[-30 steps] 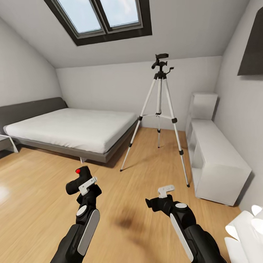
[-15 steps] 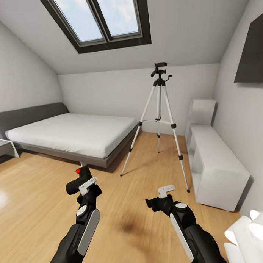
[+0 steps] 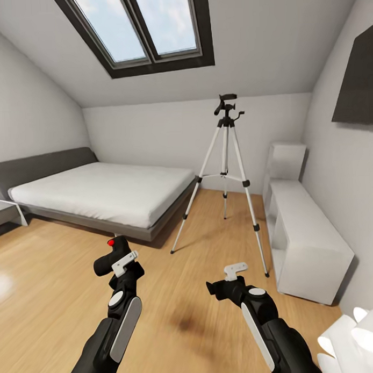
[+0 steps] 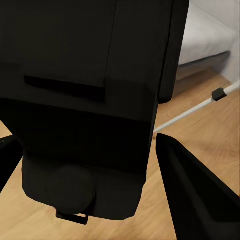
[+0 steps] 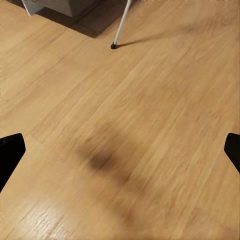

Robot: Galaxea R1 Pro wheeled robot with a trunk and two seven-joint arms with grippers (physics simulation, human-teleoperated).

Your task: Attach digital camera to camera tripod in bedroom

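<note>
No brand, label or writing can be read on anything in the room. The only marking is a small red dot on top of the digital camera (image 3: pixel 111 256).

The left gripper (image 3: pixel 118 262) is pinching the digital camera and holds it in the air above the wood floor (image 3: pixel 55 288), at the lower left of the head view. In the left wrist view the camera's black body (image 4: pixel 85 110) lies between the two dark fingers (image 4: pixel 192 195), which press on its sides.

The right gripper (image 3: pixel 225 282) carries nothing. In the right wrist view its two fingertips (image 5: pixel 10 152) are spread wide at the edges of the picture, with bare floor (image 5: pixel 130 125) between them and one foot of the tripod (image 5: pixel 114 46) further away.

The camera tripod (image 3: pixel 226 174) stands upright on the floor ahead of the robot, well apart from both grippers, between the bed and the white cabinet. Its black pan head (image 3: pixel 226 105) at the top is bare.

The grey bed (image 3: pixel 95 198) with a white mattress stands to the left against the far wall. The low white cabinet (image 3: pixel 307 241) runs along the right wall; its open compartments are seen at a sharp angle, so their contents cannot be told. A black TV (image 3: pixel 357 83) hangs above it, and a dark-framed skylight (image 3: pixel 143 29) is set in the sloped ceiling.
</note>
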